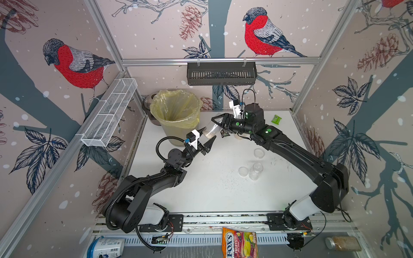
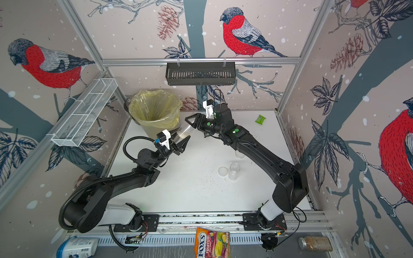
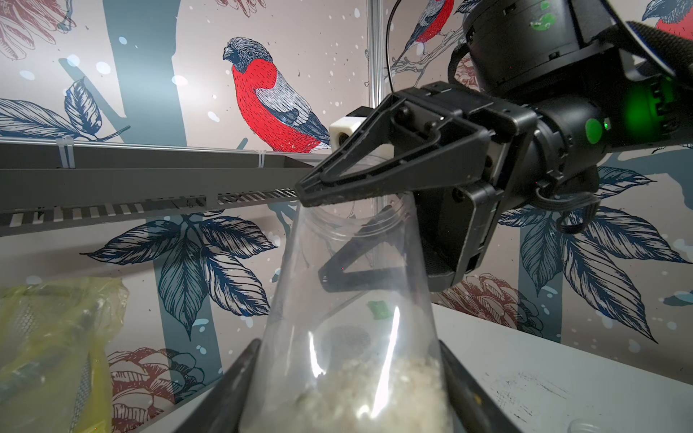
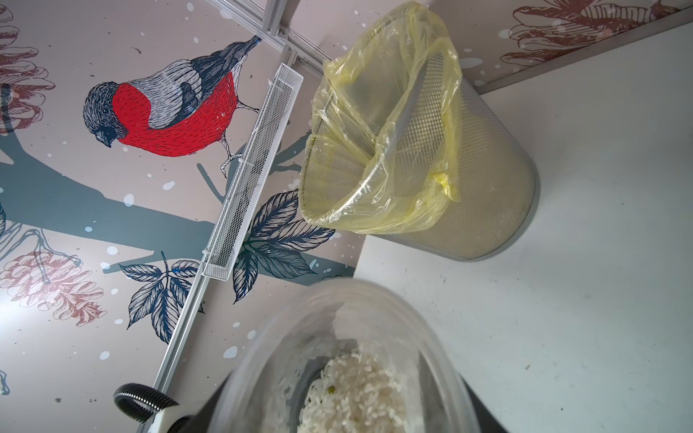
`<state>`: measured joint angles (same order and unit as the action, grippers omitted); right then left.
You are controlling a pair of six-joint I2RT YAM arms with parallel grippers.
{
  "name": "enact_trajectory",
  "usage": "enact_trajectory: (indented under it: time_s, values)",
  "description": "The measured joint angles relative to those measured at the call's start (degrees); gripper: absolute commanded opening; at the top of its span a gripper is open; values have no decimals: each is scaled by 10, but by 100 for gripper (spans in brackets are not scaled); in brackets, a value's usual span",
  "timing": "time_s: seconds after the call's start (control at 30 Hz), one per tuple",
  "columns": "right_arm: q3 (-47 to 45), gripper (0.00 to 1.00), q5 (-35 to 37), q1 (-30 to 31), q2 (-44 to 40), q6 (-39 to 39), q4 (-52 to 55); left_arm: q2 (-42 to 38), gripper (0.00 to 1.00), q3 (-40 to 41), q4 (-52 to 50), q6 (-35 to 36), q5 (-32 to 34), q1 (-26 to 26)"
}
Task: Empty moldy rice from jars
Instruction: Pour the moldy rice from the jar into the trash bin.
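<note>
White worktop (image 1: 219, 192), bin (image 1: 166, 131) close. Tilted jar (image 3: 356, 300) of rice (image 3: 356, 390): left claw (image 1: 209, 135) clamps base, right claw (image 3: 313, 236) grips neck, probably handover before pouring.

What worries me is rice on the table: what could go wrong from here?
1. The lidless jar is tilted beside the bin, not above it; tipped further here, the moldy rice would likely land on the table.
2. The left gripper and right gripper both clamp the jar; moving out of step could twist it loose.
</note>
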<state>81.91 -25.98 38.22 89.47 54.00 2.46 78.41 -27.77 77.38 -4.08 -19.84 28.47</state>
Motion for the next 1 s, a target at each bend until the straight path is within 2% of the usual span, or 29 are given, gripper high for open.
enact_trajectory:
  time_s: [0.13,0.3,0.47,0.53,0.6,0.7,0.8,1.0]
  values:
    - [3,41,1,0,1,0,0,0,38,-4,-5,0,0,0]
    - [6,51,1,1,1,0,0,-10,24,-4,-15,3,2,-1]
    - [7,62,-3,0,1,-1,-5,-23,20,-5,-31,11,5,-1]
    - [8,64,-5,0,2,-1,-10,-26,16,-6,-35,14,6,-1]
    - [8,68,-6,0,4,-2,-14,-29,15,-7,-41,16,8,-1]
    - [10,68,-7,0,6,-3,-16,-32,15,-7,-46,16,11,-1]
    - [16,75,-9,0,8,-5,-16,-35,15,-7,-46,14,16,-1]
    - [32,78,-4,-1,17,-18,-15,-44,13,-6,-50,13,37,-3]
